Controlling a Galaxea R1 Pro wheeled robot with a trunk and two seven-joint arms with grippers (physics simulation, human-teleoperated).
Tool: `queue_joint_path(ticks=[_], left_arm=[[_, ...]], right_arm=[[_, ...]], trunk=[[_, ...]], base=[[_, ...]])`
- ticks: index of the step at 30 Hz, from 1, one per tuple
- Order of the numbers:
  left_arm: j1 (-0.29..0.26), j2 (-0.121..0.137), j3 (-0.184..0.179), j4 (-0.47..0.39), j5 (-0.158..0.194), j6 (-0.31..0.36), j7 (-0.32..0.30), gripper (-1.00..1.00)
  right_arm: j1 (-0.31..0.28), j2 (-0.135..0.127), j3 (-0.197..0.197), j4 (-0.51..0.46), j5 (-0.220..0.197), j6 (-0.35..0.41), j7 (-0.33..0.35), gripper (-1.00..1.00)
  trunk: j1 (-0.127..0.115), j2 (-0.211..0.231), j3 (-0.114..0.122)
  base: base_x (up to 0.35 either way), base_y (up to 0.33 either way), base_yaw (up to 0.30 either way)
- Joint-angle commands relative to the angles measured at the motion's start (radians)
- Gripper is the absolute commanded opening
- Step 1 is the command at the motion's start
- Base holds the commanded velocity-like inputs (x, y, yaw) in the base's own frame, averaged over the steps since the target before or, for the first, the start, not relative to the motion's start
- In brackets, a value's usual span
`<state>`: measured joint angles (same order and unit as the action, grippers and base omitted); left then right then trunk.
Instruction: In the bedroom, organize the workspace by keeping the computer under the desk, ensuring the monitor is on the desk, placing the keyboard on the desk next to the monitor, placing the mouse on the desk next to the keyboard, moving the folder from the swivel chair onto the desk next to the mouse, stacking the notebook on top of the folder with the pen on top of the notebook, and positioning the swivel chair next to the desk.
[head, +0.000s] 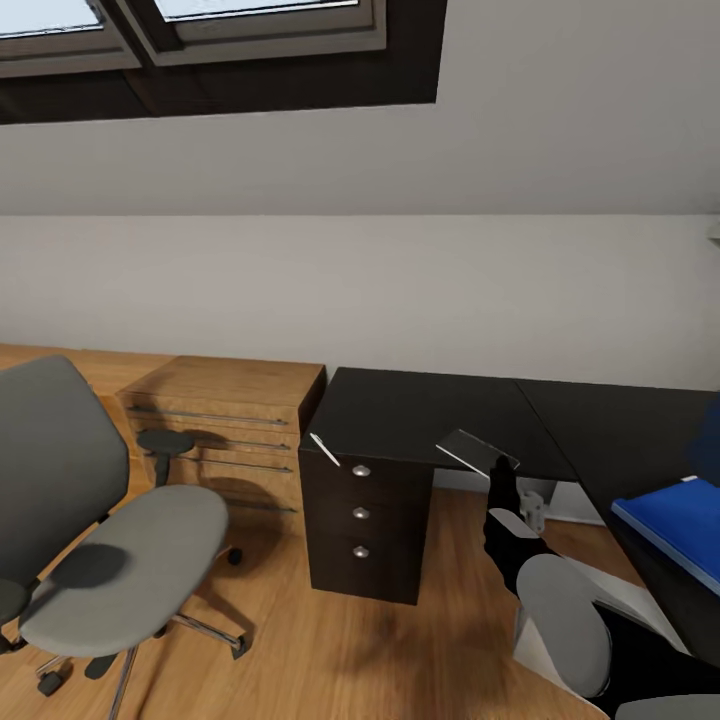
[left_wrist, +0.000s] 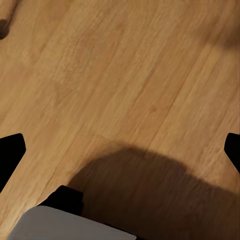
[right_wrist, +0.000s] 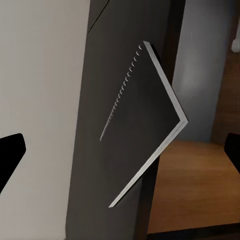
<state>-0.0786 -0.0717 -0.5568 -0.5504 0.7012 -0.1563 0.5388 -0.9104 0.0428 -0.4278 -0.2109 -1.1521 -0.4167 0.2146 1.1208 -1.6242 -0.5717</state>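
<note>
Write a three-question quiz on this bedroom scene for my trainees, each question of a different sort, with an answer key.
1. True or false: the blue folder lies on the seat of the swivel chair.
2. Multiple choice: the spiral-bound notebook lies at the (a) front edge of the desk, overhanging it, (b) floor, (c) wooden cabinet.
3. Fill in: the thin white pen lies on the desk top above the black ____ with round silver knobs.

Key
1. False; the chair seat is bare, and the folder lies on the desk's right wing.
2. a
3. drawers
</note>
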Motion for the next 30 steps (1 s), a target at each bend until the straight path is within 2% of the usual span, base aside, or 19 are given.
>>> queue_joint_path(ticks=[1, 21, 30], left_arm=[[-0.001, 0.001, -0.009, 0.000, 0.011, -0.016, 0.006, 1.00], [-0.001, 0.001, -0.011, 0.000, 0.011, -0.034, 0.004, 1.00], [-0.001, 0.001, -0.013, -0.001, 0.011, -0.034, 0.003, 1.00]], right_arm=[[-0.001, 0.000, 0.000, 0.001, -0.011, -0.002, 0.008, 1.00], [-0.001, 0.000, 0.000, 0.002, -0.011, -0.002, 0.008, 1.00], [-0.001, -0.004, -0.001, 0.001, -0.011, -0.002, 0.008, 1.00]], trunk=[[0.000, -0.001, -0.001], [0.073, -0.134, -0.061], [0.073, -0.134, -0.061]], base=[[0.000, 0.000, -0.006], [0.000, 0.000, -0.001], [0.000, 0.000, 0.000]])
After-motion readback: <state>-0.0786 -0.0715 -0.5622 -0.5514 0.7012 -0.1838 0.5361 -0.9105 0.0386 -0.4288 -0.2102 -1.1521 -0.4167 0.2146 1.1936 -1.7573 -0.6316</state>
